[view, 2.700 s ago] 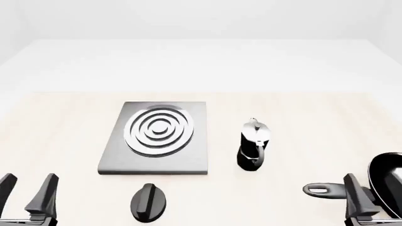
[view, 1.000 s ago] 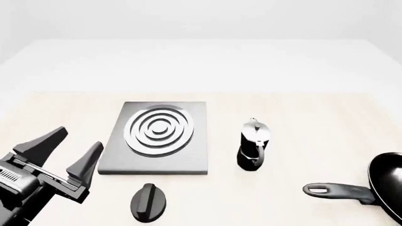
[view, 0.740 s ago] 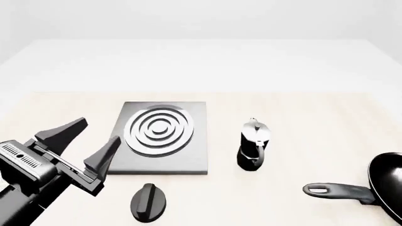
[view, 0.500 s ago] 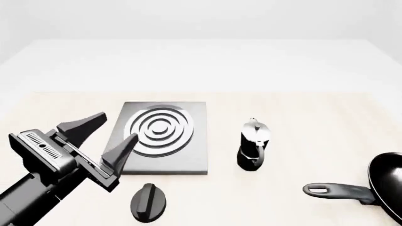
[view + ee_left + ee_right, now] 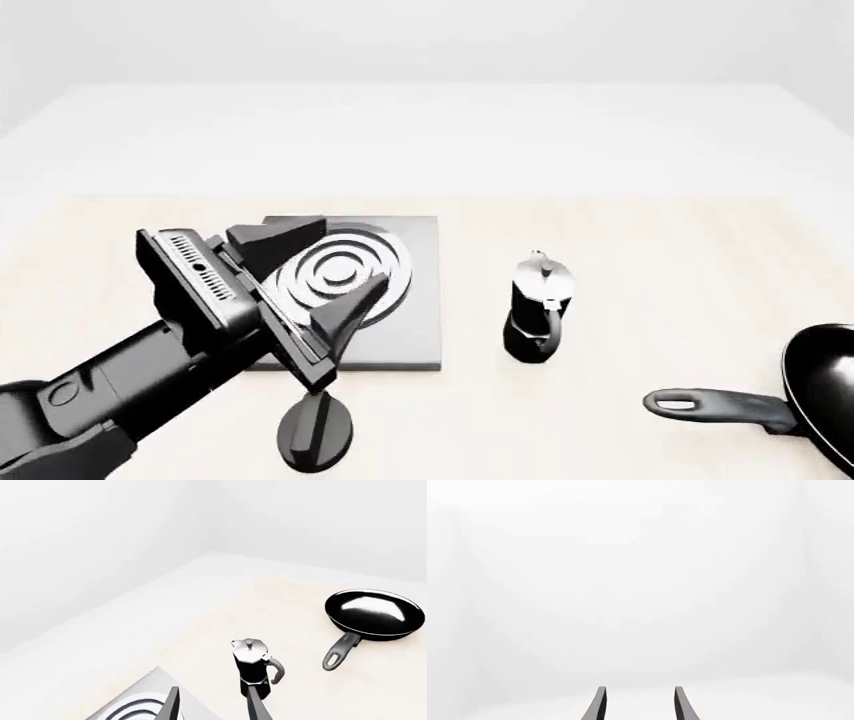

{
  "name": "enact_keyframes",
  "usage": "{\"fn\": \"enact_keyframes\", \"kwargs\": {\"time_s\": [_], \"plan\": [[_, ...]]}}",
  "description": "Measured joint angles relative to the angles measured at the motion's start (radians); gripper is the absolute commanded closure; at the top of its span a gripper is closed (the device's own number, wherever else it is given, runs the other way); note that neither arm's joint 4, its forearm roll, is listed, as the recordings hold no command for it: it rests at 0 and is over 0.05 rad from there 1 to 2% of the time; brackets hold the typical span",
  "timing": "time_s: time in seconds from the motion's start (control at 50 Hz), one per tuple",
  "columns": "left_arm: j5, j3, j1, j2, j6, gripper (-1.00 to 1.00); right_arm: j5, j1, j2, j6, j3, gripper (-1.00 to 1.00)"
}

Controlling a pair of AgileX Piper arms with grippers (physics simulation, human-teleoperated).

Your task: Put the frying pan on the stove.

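The left tool (image 5: 327, 262) hangs over the stove (image 5: 414, 330) with its jaws spread wide, gripping nothing. The frying pan (image 5: 817, 395) lies on the bench (image 5: 641, 240) well off to that tool's right, past the moka pot (image 5: 538, 308). The right tool (image 5: 637, 705) is also parted and empty

Bare worktop (image 5: 667, 250) lies between the frying pan (image 5: 827, 385) and the stove (image 5: 400, 335), with only the moka pot (image 5: 538, 310) standing upright between them. The left gripper (image 5: 320, 270) hangs over the stove's near left part; a black lid (image 5: 316, 430) lies just before the stove.
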State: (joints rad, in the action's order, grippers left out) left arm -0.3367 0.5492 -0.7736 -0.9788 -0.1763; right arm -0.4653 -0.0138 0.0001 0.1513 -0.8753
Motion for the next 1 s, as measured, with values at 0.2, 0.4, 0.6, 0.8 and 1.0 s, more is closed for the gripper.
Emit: {"fn": "enact_keyframes", "kwargs": {"time_s": [0.2, 0.4, 0.6, 0.8, 1.0], "plan": [[0.001, 0.066, -0.062, -0.09, 0.011, -1.0, -0.06, 0.008, 0.0, 0.005, -0.105, -1.0], [0.018, 0.133, -0.11, -0.168, 0.025, -1.0, -0.119, 0.019, 0.0, 0.007, -0.205, -1.0], [0.069, 0.261, -0.16, -0.292, 0.029, -1.0, -0.189, 0.034, 0.0, 0.014, -0.327, -1.0], [0.105, 0.356, -0.193, -0.39, 0.029, -1.0, -0.231, 0.047, 0.0, 0.017, -0.403, -1.0], [0.133, 0.424, -0.216, -0.451, 0.026, -1.0, -0.257, 0.06, 0.0, 0.016, -0.448, -1.0]]}}
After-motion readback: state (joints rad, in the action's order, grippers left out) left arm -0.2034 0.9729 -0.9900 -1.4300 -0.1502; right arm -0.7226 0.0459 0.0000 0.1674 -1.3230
